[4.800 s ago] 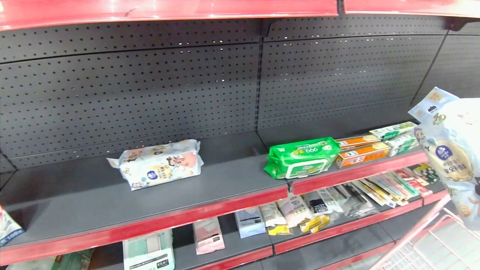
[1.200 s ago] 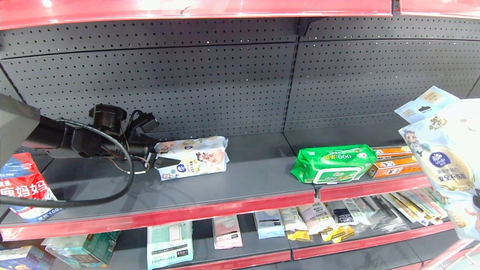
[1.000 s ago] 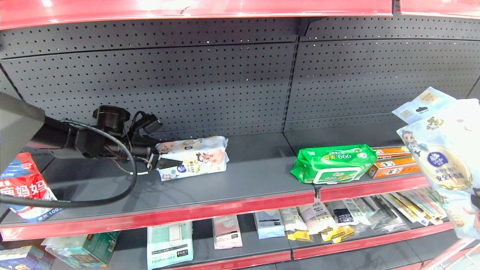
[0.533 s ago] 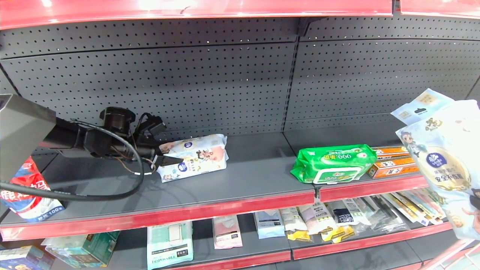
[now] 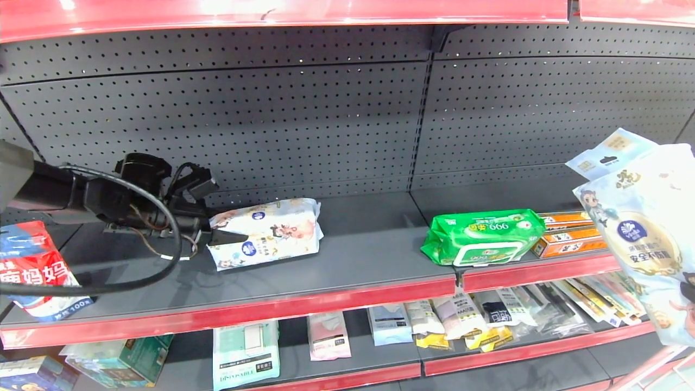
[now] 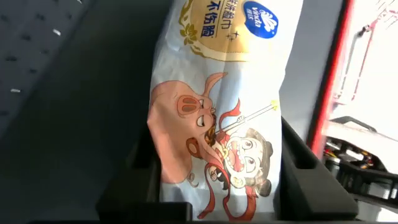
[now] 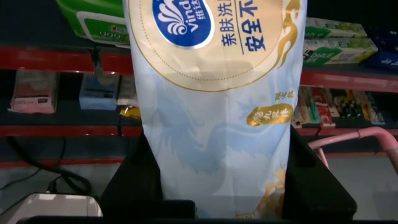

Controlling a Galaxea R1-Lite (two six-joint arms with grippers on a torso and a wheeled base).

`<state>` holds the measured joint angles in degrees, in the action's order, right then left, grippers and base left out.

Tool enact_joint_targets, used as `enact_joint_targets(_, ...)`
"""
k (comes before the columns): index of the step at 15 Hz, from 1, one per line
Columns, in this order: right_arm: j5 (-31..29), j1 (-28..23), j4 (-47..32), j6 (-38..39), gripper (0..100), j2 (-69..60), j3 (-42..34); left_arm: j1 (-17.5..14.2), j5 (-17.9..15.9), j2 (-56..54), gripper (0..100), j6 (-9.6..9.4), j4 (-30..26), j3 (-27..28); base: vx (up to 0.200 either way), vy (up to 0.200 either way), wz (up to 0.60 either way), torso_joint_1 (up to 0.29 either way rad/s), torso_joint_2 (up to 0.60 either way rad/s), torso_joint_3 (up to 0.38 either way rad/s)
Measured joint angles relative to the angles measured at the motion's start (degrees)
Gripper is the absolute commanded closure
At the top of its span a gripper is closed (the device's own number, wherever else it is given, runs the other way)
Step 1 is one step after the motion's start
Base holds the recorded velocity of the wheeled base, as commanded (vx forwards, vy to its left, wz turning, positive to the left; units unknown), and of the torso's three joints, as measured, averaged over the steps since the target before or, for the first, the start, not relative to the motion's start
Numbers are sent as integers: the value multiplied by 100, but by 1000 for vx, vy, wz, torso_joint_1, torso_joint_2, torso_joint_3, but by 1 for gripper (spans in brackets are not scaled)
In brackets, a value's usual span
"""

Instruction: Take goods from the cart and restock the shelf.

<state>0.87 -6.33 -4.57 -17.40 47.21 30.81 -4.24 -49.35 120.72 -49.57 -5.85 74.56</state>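
Left tool [image 5: 218,232] is over the middle shelf [image 5: 347,266], its fingers pinching the left end of a cartoon-printed wipes pack [image 5: 271,231]. The pack lies flat-ish on the deck, or just above it; contact can't be made out. Its long axis runs along the shelf's front edge, and it extends from the tool toward the robot's right. It sits mid-depth, near the pegboard back and well apart from the green wipes pack [image 5: 483,236]. Right tool [image 7: 224,193] is clamped across the lower part of a second pale pack [image 5: 643,239]. That pack is held upright out in front of the shelf's right end, before the orange boxes [image 5: 570,233], with the cart [image 7: 373,146] rail below. Judgement: the left pack has just been grasped where it lay, and picking or moving it is the step in hand. For the right-hand pack, bare deck lies to its left, between the cartoon pack and the green one, so the right arm is the nearer one. That pack would need tipping from upright to flat.
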Motion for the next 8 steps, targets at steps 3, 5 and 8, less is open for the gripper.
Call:
enact_joint_targets(3, 4, 0, 0, 2, 100, 2, 11, -176, -383, -356, 100, -488, 11, -499, 0, 0, 0, 0, 0, 0)
enact_joint_targets(5, 2, 5, 0, 0, 100, 27, 26, -267, -449, -525, 100, -855, 20, -880, 0, 0, 0, 0, 0, 0)
enact_joint_targets(8, 0, 18, 1, 2, 100, 101, 105, -405, -490, -706, 100, -1095, 137, -1345, 0, 0, 0, 0, 0, 0)
